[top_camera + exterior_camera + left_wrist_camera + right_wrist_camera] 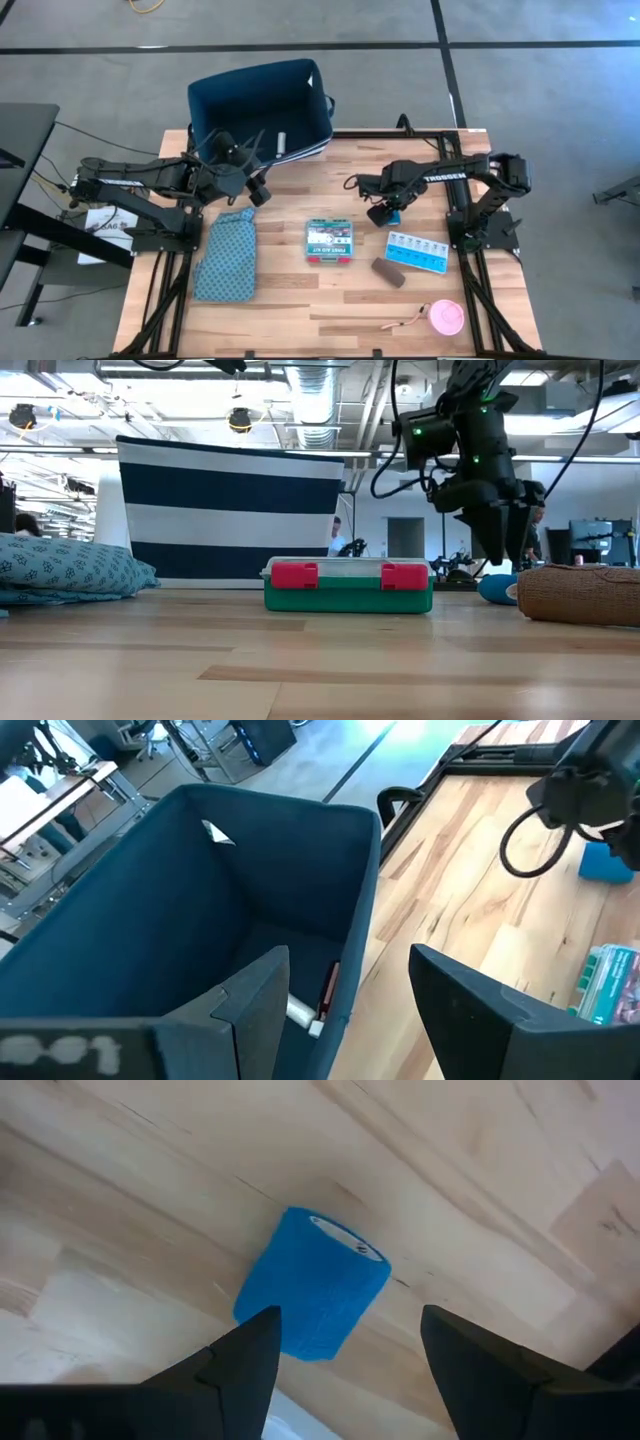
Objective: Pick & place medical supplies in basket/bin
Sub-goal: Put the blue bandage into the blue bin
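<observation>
Blue block (312,1283) lies on its side.

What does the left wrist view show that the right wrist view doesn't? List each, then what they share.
Left wrist only: the bin with a white tube and a red-capped vial inside, the green box's edge, and the right arm beyond.

Right wrist only: a close look at the blue roll lying on its side, just ahead of the open right tool.

Both: the wooden table, and that blue roll, small in the left wrist view.
</observation>
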